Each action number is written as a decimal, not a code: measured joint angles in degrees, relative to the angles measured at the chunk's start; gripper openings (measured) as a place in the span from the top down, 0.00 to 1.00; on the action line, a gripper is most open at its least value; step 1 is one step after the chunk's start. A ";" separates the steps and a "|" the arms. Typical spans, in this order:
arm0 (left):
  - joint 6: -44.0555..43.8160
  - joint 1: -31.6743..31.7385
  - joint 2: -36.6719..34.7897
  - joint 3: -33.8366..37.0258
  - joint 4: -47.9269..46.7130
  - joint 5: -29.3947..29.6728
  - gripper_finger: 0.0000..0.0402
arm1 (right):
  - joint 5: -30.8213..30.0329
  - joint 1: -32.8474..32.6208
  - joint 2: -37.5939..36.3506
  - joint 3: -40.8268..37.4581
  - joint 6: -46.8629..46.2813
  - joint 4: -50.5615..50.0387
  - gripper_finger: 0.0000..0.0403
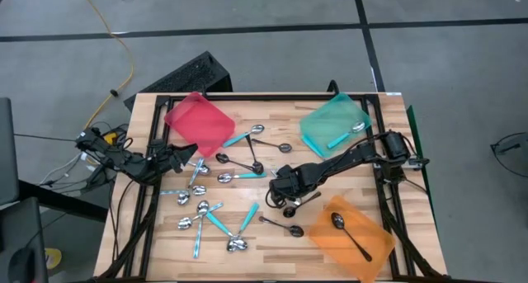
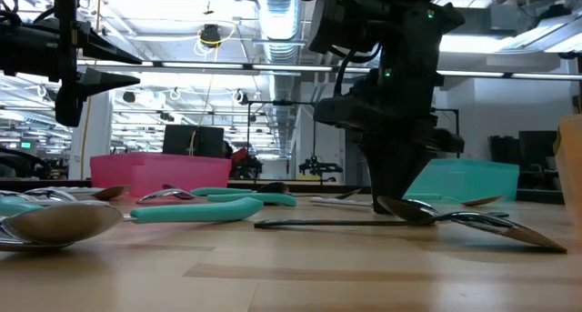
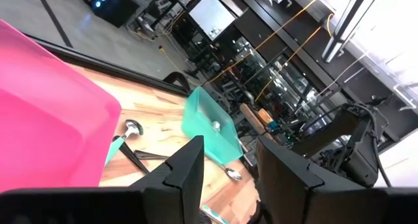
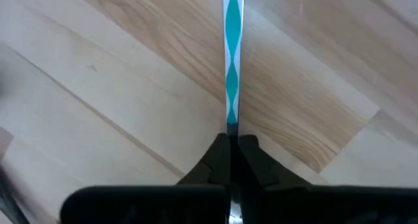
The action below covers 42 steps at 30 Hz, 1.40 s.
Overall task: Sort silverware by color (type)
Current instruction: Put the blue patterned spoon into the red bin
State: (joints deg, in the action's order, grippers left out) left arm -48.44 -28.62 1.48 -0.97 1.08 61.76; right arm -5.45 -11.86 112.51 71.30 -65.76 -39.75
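Spoons lie scattered on the wooden table [image 1: 272,258]: silver ones [image 1: 202,207] at the near left, black ones [image 1: 282,228] and teal-handled ones [image 1: 221,224] in the middle. My right gripper [image 1: 276,182] points down at the table's centre and is shut on a teal-handled spoon [image 1: 241,176]. My left gripper [image 1: 190,153] waits level and open beside the red tray [image 1: 198,122], its fingers [image 3: 189,168] holding nothing. A teal-handled spoon [image 1: 342,137] lies in the teal tray [image 1: 330,118], and a black spoon [image 1: 351,233] in the orange tray [image 1: 375,254]. My right gripper pinches the spoon at its neck, near the bowl, between its two fingers, one on each long edge. The fingers come from above, pointing steeply down. The handle runs straight out from the fingertips over the wood, and the bowl end [image 1: 223,177] lies on the table.
A black spoon [image 2: 400,219] lies just in front of the right gripper toward the near edge, and others [image 1: 247,163] lie crossed just beyond the held spoon. The three trays stand at the far left, far right and near right. Black frame rails [image 1: 153,209] run along the table's sides.
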 joint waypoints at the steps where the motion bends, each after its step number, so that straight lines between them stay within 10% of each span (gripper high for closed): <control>1: -0.39 -0.02 0.02 0.00 0.00 0.00 0.69 | 0.00 0.00 0.01 0.17 0.01 0.00 0.94; 24: -10.30 -0.01 0.01 -0.07 0.25 -1.69 0.69 | -6.69 7.02 0.35 18.50 13.93 0.95 0.94; 42: -15.27 -0.02 0.01 -0.09 0.90 1.54 0.69 | -6.51 20.80 0.39 20.38 48.32 41.58 0.94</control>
State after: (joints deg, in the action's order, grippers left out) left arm -63.71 -28.64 1.49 -1.06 1.98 63.29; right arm -11.97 8.95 112.90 91.68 -17.44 1.83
